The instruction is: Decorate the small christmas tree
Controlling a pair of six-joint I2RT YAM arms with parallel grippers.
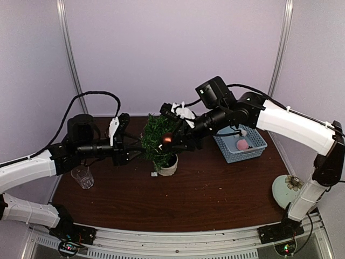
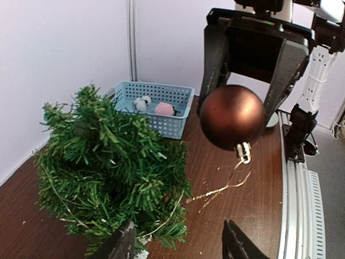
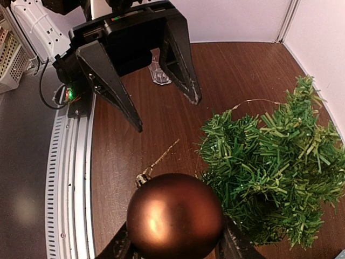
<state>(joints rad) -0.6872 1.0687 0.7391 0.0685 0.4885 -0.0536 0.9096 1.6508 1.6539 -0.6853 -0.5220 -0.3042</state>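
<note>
**Small christmas tree** (image 1: 157,137): dark green, bushy needle sprigs, in a white round pot (image 1: 169,166). It stands at the centre of the overhead view on the dark wood tabletop (image 1: 205,199), between the two arms. The crown shows up and left of the pot.

**Brown bauble** (image 3: 175,216): smooth sphere with a gold cap. It is clamped between the right fingers (image 2: 284,67) and held above the tabletop, just beside the tree's right flank in the overhead view. A thin gold thread (image 2: 226,188) hangs from the cap and trails toward the tree's lower sprigs.

**Left fingers** (image 3: 110,86): spread apart with nothing between them, close to the foliage at the tree's left side in the overhead view.

**Light-blue plastic basket** (image 1: 257,147): perforated walls, right of centre in the overhead view. It holds a pink rounded piece (image 2: 163,109) and small white pieces (image 2: 143,102).

**Clear glass cup** (image 1: 82,176): lower left of the overhead view, on the tabletop beside the left arm.

**Pale round dish** (image 1: 282,193): lower right of the overhead view, by the right arm, with a flower shape on it.
</note>
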